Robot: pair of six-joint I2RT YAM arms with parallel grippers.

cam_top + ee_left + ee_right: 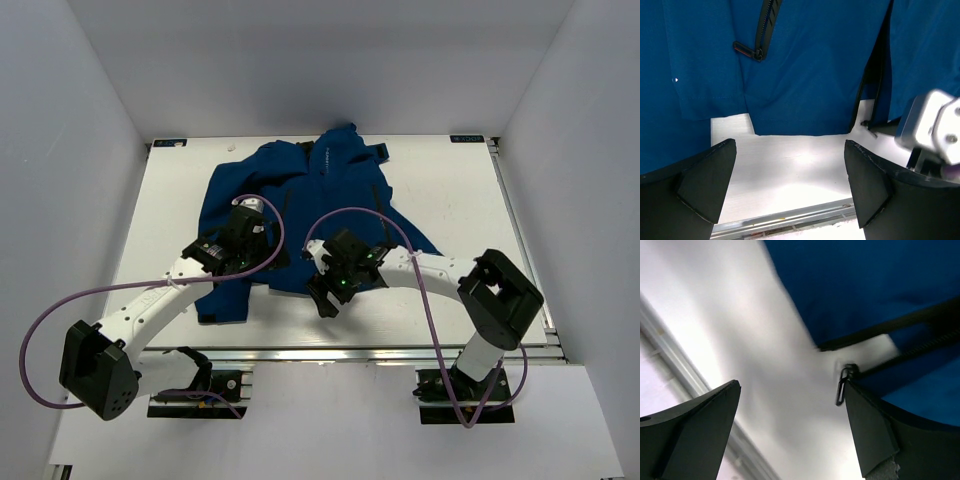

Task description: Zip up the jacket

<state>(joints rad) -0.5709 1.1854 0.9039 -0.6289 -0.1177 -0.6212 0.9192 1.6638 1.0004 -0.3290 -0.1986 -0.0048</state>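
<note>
The royal-blue jacket (pixel 300 200) lies spread on the white table, collar at the far side and hem toward me. In the left wrist view its hem (pixel 800 100) ends just beyond my open left gripper (pixel 790 185), and a pocket zipper with a dark pull (pixel 747 51) shows above. The unzipped front opening (pixel 870 95) is at the right. My right gripper (pixel 792 432) is open over bare table at the hem. The main zipper's dark pull tab (pixel 841 385) hangs just off its right finger (pixel 875 435). In the top view the left gripper (pixel 235 258) and the right gripper (pixel 332 290) hover at the jacket's lower edge.
The table's metal front rail (pixel 790 217) runs just below the left gripper and shows in the right wrist view (pixel 685 375). The right arm's silver wrist part (pixel 935 125) is in the left wrist view. Purple cables (pixel 340 215) loop over the jacket. White walls enclose the table.
</note>
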